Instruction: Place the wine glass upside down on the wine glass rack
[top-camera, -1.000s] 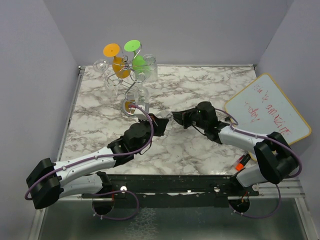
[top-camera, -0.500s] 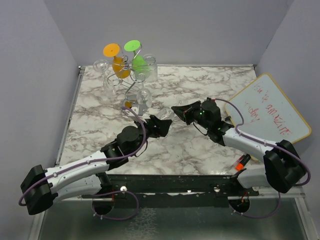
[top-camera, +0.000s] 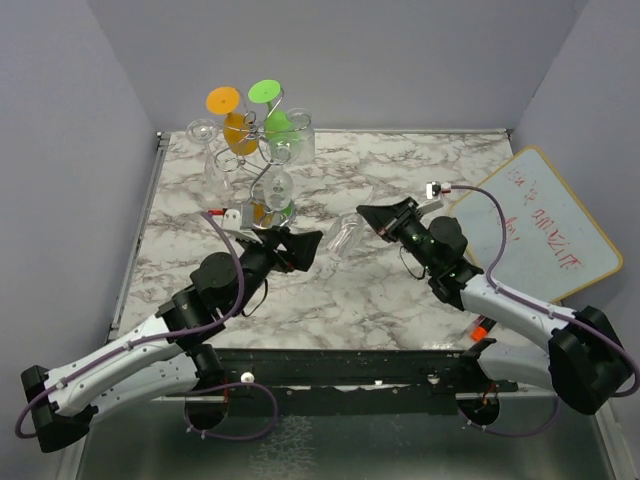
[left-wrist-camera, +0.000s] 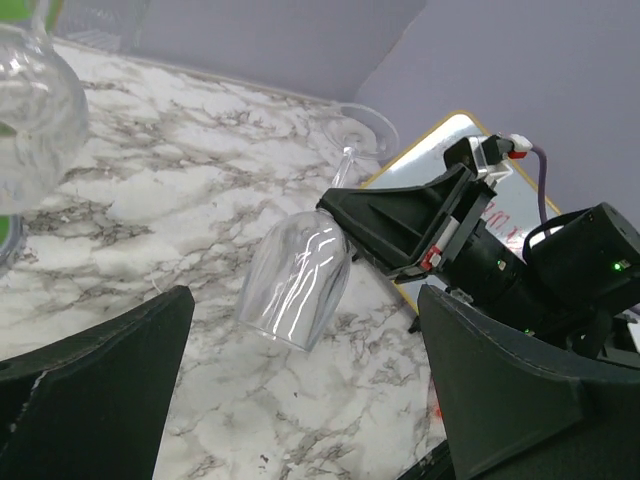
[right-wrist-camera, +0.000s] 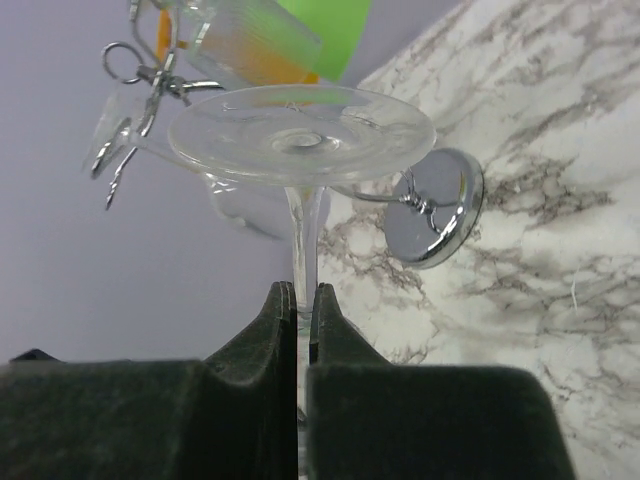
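Observation:
The clear wine glass (top-camera: 345, 236) hangs tilted above the table, bowl low and toward the left, foot raised to the right. My right gripper (top-camera: 372, 218) is shut on its thin stem (right-wrist-camera: 303, 225), just under the round foot (right-wrist-camera: 300, 135). My left gripper (top-camera: 303, 246) is open in front of the bowl (left-wrist-camera: 298, 282), fingers spread wide on either side without touching it. The wine glass rack (top-camera: 268, 152), silver wire with curled arms, stands at the back left on its shiny base (right-wrist-camera: 437, 218). It carries an orange, a green and some clear glasses upside down.
A whiteboard (top-camera: 535, 222) with red writing lies at the right edge of the marble table (top-camera: 400, 165). One clear glass (left-wrist-camera: 30, 100) hanging on the rack is close to my left wrist. Purple walls enclose the table at the back and sides.
My left gripper opened, let go of the glass bowl and drew back toward the near left. My right gripper closed on the stem and now carries the glass alone, slightly farther right.

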